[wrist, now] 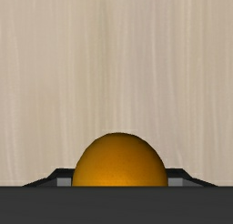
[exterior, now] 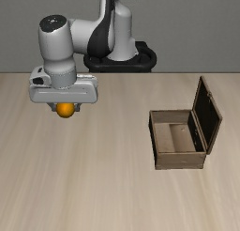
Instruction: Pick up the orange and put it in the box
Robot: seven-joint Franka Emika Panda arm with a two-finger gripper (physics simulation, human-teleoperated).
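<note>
Gripper: the white-and-grey two-finger gripper [exterior: 64, 105] is pointed down over the table, and its fingers are closed from two sides on the round orange fruit.
Fingers: in the wrist view a grey fingertip [wrist: 60, 177] is seen pressed against each flank of the fruit, with the gripper [wrist: 119, 178] centred on it.
Orange: the round orange fruit [exterior: 64, 111] is held between the fingers, just under the gripper's pale body; its smooth domed upper half [wrist: 119, 157] is seen against bare wood.
Height: whether the orange is touching the table or is held clear of it cannot be told.
Arm: the white, grey-jointed robot arm [exterior: 94, 33] is bent over from its black base [exterior: 117, 59] towards the exterior view's left.
Table: the light wooden table [exterior: 94, 183] is seen with a fine straight grain (the same grain is seen behind the orange in the wrist view [wrist: 116, 64]).
Box: the dark brown wooden box [exterior: 160, 133] is set on the table at the exterior view's right, well apart from the orange.
Lid: the hinged brown lid [exterior: 208, 111] is stood open and tilted back at the box's right side.
</note>
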